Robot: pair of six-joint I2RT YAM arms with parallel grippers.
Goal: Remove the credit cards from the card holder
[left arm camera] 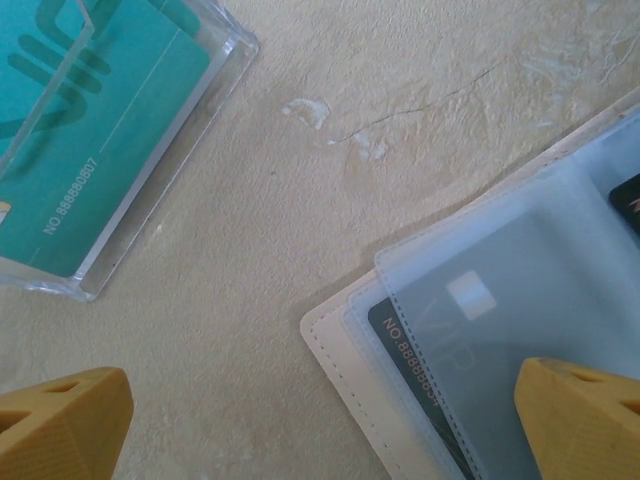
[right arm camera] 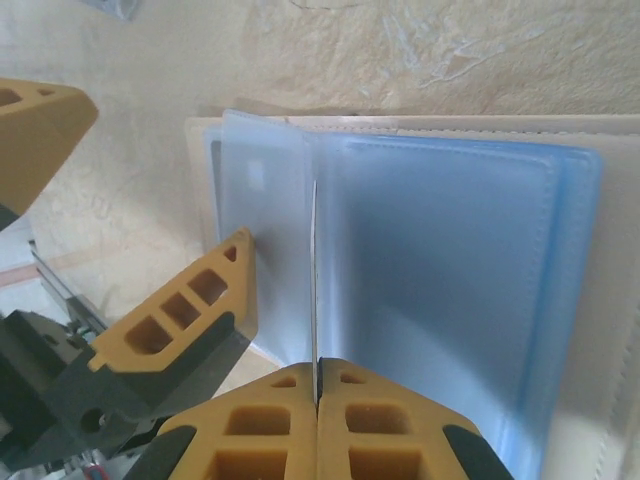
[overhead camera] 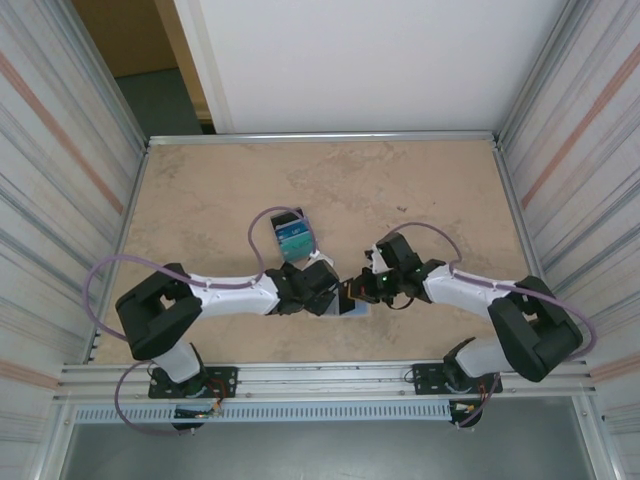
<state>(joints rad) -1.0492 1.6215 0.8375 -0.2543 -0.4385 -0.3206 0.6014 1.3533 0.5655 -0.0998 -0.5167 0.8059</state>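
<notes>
Two arms lean in over the desk and meet near its middle. One card holder lies open under them, with a tan rim outside and pale blue leaves inside.

The right fingers, a pair, are pressed tight together on one thin card. It shows edge-on and runs straight out from their tips over the open leaves. The holder lies flat directly ahead of and below these fingers, with most of its blue face to the right of the pinched card.

The left fingers, also a pair, are spread wide with nothing between them but bare desk and part of the holder. A corner of the holder lies beside one of the two, and the other is over bare desk. In the right wrist view, one left finger sits just to the left of the pinched card, at the edge of the leaves. I cannot tell whether it touches them.

Through the clear sleeves near the left fingers I count one dark card with a printed number, plus a dark corner of a second.

Beyond the left fingers, apart from the holder, is one clear box with one teal card face showing.
</notes>
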